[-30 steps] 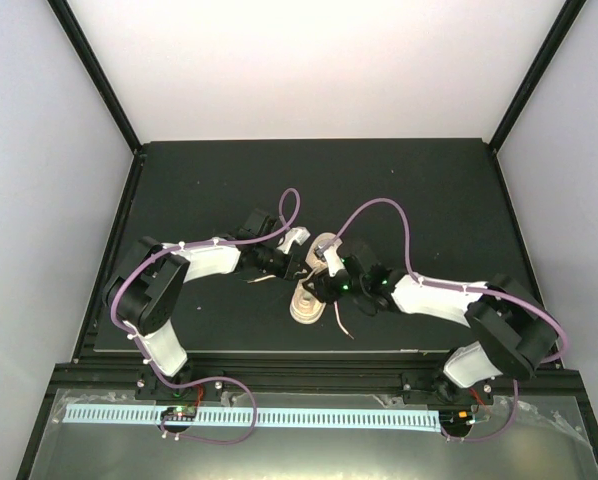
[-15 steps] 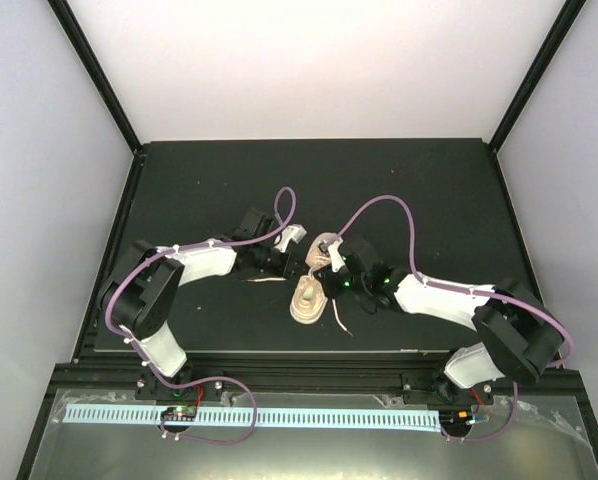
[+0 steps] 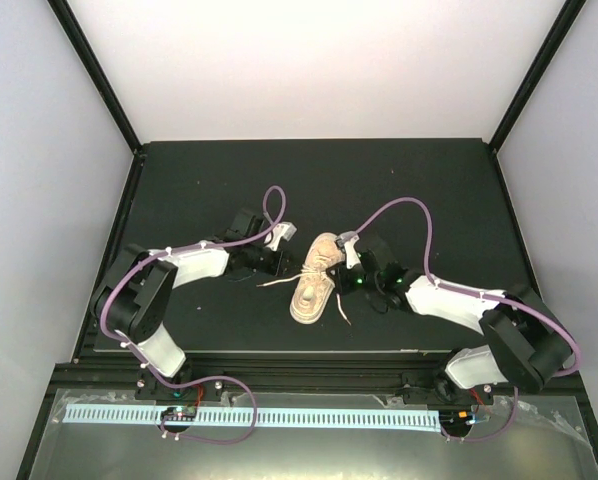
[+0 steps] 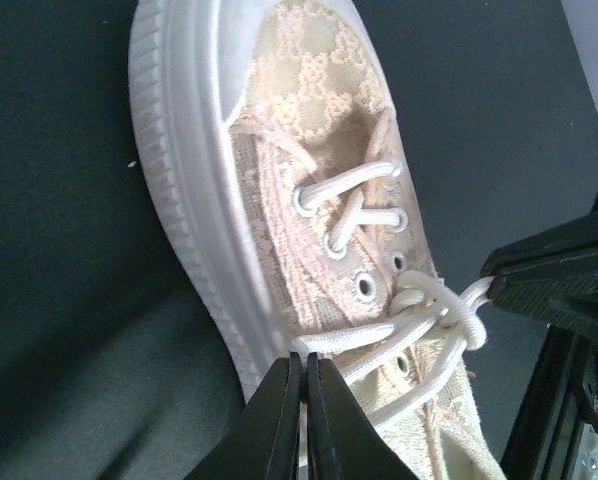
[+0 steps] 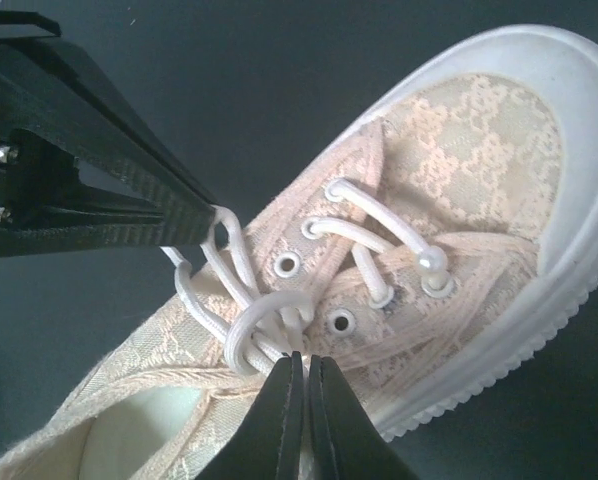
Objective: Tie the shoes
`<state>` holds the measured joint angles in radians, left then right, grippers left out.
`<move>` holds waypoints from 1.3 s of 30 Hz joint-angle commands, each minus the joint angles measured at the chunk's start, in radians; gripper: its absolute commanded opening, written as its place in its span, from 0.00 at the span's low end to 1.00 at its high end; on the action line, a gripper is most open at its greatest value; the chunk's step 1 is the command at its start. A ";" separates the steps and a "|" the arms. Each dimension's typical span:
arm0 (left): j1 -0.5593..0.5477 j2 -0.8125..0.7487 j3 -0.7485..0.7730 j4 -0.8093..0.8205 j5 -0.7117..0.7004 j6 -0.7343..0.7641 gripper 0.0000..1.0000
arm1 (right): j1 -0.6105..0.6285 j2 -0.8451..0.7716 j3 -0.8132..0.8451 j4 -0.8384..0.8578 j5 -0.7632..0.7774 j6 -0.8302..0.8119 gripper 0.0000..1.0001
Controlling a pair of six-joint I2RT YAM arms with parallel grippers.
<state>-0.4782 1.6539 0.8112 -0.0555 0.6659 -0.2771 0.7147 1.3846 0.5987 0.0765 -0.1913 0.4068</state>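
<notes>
You are looking at the sneaker standing on its pale sole about the middle of the black table, stretching from near to far with its far end leaning a little to the right. It is sitting between your two arms, just beside both claws. Its beige patterned upper is meeting a white rubber toe cap. Its thin cream laces are crossing through the ringed eyelets and gathering into a loose knot over the tongue, and loops are standing out from that knot to either side. One strand is running leftward across the table from the shoe, and a free end is trailing onto the table off the shoe's near right side.

Your left gripper is sitting at the left of the shoe. Its fingers are pressing together with no gap showing, and a lace strand is running from the knot straight into their tips. The right wrist view is showing this same claw pinching the tip of a loop, which is stretching taut toward it. Your right gripper is sitting at the right of the shoe. Its fingers are likewise pressing tight against each other right at the knot, and the left wrist view is showing its tip clamping the end of the opposite loop.

Beyond the table's far edge a plain white wall is rising, with black frame posts slanting up at both corners
</notes>
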 commanded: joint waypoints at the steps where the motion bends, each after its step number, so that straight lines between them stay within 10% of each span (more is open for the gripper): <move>1: 0.024 -0.038 -0.023 0.012 -0.053 -0.003 0.02 | -0.040 -0.017 -0.029 0.054 -0.048 0.047 0.02; 39: 0.180 -0.106 -0.174 0.091 -0.194 -0.050 0.02 | -0.184 -0.104 -0.166 0.064 -0.143 0.107 0.02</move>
<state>-0.3019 1.5826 0.6441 0.0158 0.4923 -0.3260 0.5446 1.3060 0.4507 0.1646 -0.3573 0.5117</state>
